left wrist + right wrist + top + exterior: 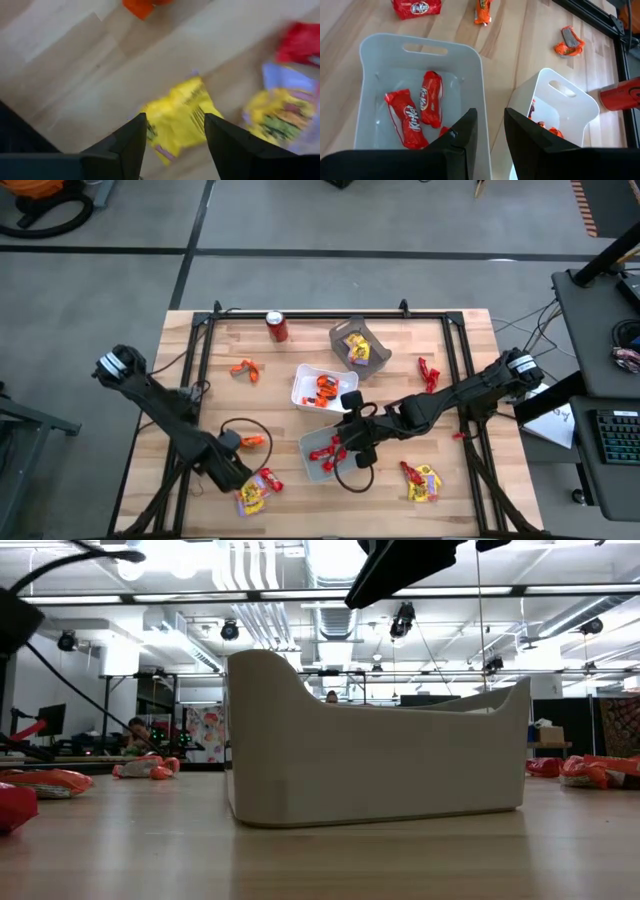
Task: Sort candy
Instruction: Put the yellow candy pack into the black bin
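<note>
In the high view my left gripper [240, 475] hangs near the table's near-left corner, over a small heap of yellow and red candy [255, 492]. In the left wrist view it [175, 119] is open, its fingers on either side of a yellow wrapper [177, 125]; I cannot tell whether they touch it. My right gripper [348, 448] is at the table's middle, above the tray of red candy [322, 452]. The right wrist view shows this gripper [491, 131] open and empty over that tray's rim [422, 40], with red bars [420, 112] lying on the tray floor.
A white tray of orange candy [322, 388] and a grey tray of yellow candy [358, 345] stand farther back, with a red soda can [277, 327] at the far edge. Loose candy lies around: orange [245, 370], orange [252, 440], red [428, 373], yellow and red [420, 480].
</note>
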Action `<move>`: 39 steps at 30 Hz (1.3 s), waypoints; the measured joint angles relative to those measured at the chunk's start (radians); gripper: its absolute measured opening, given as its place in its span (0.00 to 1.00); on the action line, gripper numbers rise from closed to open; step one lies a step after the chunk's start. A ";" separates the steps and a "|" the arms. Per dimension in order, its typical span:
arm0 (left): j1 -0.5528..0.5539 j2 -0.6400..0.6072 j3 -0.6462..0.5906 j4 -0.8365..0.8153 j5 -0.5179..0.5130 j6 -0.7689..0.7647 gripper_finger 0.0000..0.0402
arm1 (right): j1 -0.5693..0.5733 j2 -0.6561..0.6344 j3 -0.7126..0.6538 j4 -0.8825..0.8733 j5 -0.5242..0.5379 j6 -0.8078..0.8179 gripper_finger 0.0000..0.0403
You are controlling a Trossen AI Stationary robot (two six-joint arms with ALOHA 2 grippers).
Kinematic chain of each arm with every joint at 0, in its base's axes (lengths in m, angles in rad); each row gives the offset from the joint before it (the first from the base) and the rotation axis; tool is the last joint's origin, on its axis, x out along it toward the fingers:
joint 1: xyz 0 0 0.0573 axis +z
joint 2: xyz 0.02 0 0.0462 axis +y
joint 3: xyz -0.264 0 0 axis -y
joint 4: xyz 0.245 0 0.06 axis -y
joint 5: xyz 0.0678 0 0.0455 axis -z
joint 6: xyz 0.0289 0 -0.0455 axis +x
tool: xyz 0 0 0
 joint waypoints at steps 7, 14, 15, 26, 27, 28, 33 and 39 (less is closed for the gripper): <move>0.000 0.097 0.000 0.018 -0.002 0.042 0.43 | 0.000 0.000 0.000 0.000 -0.003 0.004 0.22; 0.000 0.149 0.004 0.040 -0.005 0.072 0.32 | 0.000 0.000 0.000 0.000 -0.003 0.012 0.22; 0.000 0.156 0.004 0.044 -0.005 0.080 0.30 | 0.000 0.000 0.000 -0.001 -0.003 0.013 0.22; -0.005 0.098 0.015 0.032 -0.065 0.157 0.02 | 0.000 0.000 0.000 -0.001 -0.003 0.013 0.22; -0.005 0.080 0.023 0.027 -0.078 0.165 0.01 | 0.000 0.000 0.000 -0.001 -0.003 0.013 0.22; -0.004 0.061 0.030 0.007 -0.091 0.171 0.01 | 0.000 0.000 0.000 -0.001 -0.003 0.013 0.22; -0.004 -0.043 0.072 -0.076 -0.265 0.242 0.00 | 0.000 0.000 -0.023 0.030 -0.003 0.037 0.22; -0.004 -0.151 0.135 -0.065 -0.667 0.553 0.00 | 0.000 0.000 -0.098 0.215 -0.002 0.050 0.22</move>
